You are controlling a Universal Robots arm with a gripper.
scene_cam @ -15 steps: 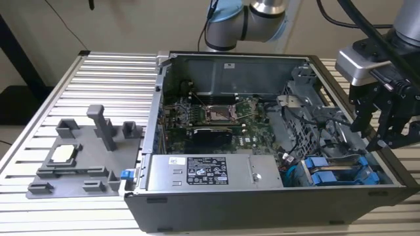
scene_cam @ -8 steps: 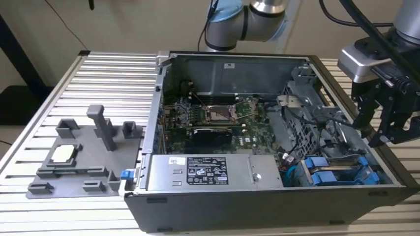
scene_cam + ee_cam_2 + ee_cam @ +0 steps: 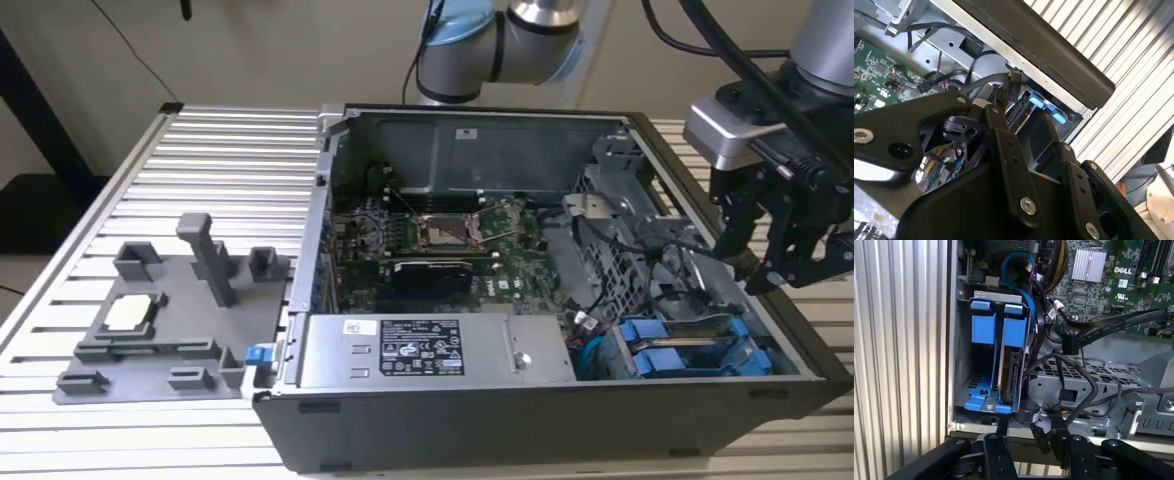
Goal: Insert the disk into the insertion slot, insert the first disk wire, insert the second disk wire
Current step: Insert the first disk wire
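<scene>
First wrist view, disk (image 3: 1013,375) seated in insertion slot (image 3: 995,295) — gripper (image 3: 1029,429) near (jaws apart).

A ribbed, silver slatted table (image 3: 200,170) carries everything. An open dark-grey computer case (image 3: 534,425) lies on its side on it, open face upward. Just beside the case, towards the exterior view's left, a grey plastic fixture (image 3: 160,345) with upright posts rests flat on the slats

Smooth blue plastic disk carrier (image 3: 1015,332)
</scene>
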